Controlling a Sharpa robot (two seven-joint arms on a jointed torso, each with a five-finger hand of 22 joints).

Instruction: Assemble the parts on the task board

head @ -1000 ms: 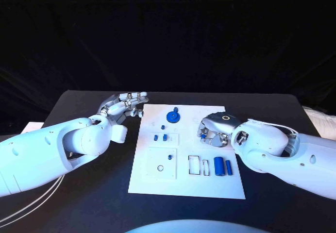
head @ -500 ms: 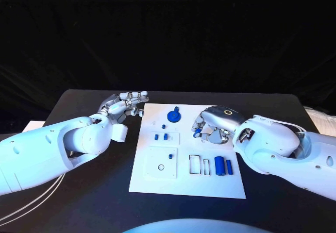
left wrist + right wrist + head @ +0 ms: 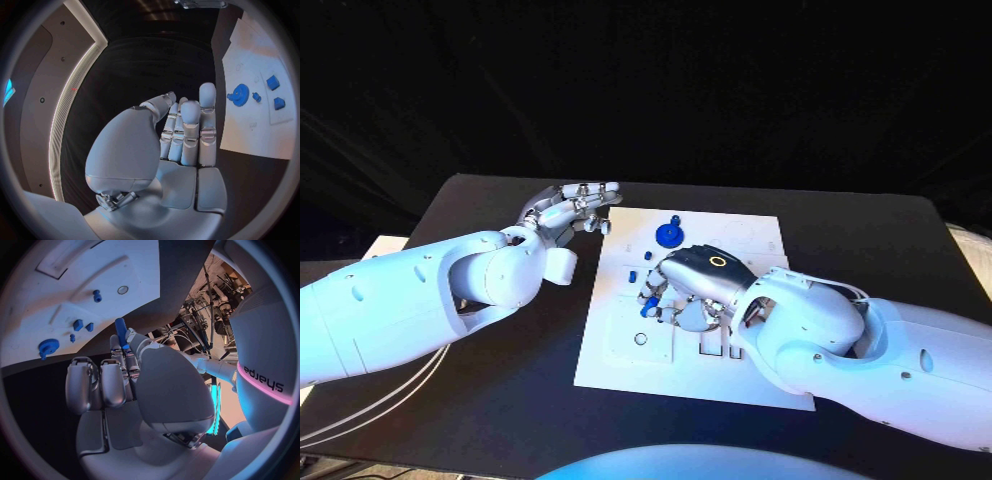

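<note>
Black table, white task board at its middle. The right hand pinches a blue peg over the board's left half; a tilted peg could jam or slip. The left hand waits off the board's far-left corner, fingers straight, empty.

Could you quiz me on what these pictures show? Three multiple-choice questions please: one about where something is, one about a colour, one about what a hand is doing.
1. Where is the left hand?
A. over the black table beside the task board
B. flat on the board's middle
C. under the table

2. What colour is the gear-shaped part at the board's far end?
A. red
B. blue
C. green

3. What is the right hand doing?
A. resting empty on the table
B. holding a blue peg
C. lifting the whole board

Answers: 1 A, the head view shows it off the board's edge. 2 B, it is plainly blue. 3 B, the right wrist view shows the peg between its fingers.
</note>
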